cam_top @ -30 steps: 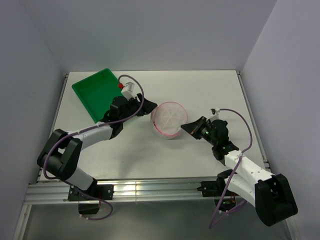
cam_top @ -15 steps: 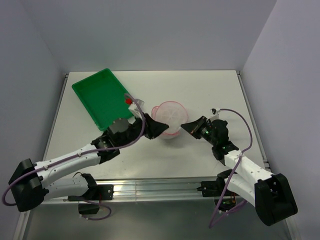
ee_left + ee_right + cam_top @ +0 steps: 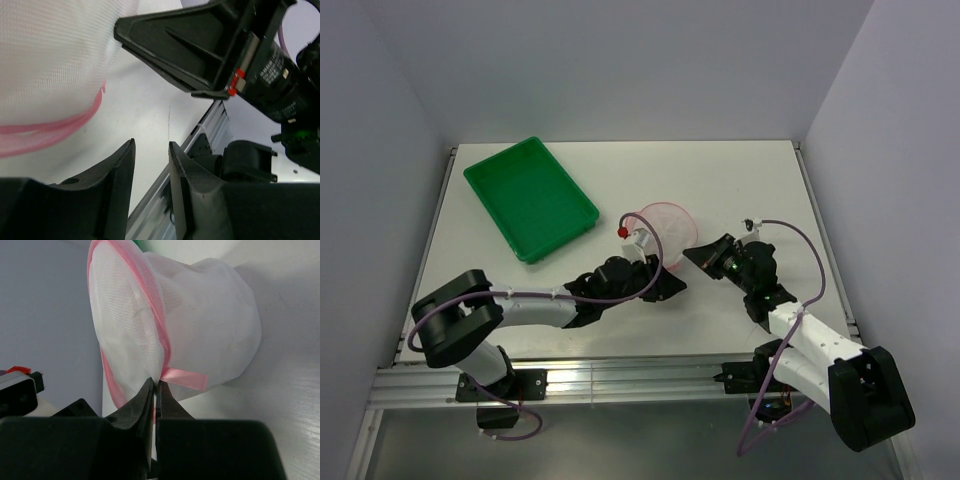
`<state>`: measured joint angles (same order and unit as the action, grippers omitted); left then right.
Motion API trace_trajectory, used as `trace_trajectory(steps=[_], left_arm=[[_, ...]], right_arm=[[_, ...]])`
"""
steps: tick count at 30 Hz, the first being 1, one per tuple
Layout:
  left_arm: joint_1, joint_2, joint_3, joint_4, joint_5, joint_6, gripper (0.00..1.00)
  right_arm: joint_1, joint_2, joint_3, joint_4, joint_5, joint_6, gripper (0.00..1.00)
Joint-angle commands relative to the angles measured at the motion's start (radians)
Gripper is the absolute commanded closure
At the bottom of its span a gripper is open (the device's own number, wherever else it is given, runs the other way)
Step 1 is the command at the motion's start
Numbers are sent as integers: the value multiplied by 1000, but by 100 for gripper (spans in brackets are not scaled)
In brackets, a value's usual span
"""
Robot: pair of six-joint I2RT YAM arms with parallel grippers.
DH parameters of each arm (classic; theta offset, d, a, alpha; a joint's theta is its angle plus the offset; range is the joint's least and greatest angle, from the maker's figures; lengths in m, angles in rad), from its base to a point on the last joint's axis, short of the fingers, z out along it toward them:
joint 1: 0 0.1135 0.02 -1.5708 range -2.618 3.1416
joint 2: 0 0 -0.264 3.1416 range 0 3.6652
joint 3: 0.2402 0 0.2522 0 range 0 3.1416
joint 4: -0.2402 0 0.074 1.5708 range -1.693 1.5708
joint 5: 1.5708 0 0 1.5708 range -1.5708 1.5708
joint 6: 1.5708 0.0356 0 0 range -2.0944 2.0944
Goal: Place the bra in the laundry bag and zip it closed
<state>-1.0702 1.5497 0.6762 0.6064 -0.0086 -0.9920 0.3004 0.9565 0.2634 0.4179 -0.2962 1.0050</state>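
The laundry bag [image 3: 661, 228] is a white mesh pouch with pink edging, standing tilted at mid-table. In the right wrist view the laundry bag [image 3: 205, 320] fills the upper middle of the frame, and my right gripper [image 3: 157, 382] is shut on its pink zip edge beside a pink ribbon loop [image 3: 186, 379]. From above, the right gripper [image 3: 693, 256] sits at the bag's right rim. My left gripper [image 3: 670, 287] hovers well above the table, just in front of the bag. Its jaws stand apart with nothing between them, and the left gripper [image 3: 151, 146] is in front of the laundry bag [image 3: 50, 60]. The bra is hidden.
A green plastic tray [image 3: 530, 197] lies at the back left of the table. The metal rail of the table's front edge [image 3: 207, 127] runs close behind the left fingers. The right gripper's black body [image 3: 190, 45] hangs just beside the left one.
The left arm has swung from the green tray across to the front of the bag, and its jaws narrowed partway. The bag has tipped slightly. The right arm kept its grip.
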Motion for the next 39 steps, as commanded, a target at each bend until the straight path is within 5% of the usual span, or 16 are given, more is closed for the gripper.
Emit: trace_trajectory(steps=[1, 12, 30, 39], left_arm=[[-10, 47, 2, 199, -47, -82, 61], [-23, 104, 3, 224, -243, -74, 61], [-66, 125, 31, 217, -366, -53, 52], [-71, 173, 111, 173, -403, -36, 58]], right_arm=[[3, -16, -12, 53, 19, -20, 100], [3, -62, -29, 44, 16, -28, 100], [14, -119, -49, 35, 31, 0, 100], [16, -173, -69, 6, 35, -28, 100]])
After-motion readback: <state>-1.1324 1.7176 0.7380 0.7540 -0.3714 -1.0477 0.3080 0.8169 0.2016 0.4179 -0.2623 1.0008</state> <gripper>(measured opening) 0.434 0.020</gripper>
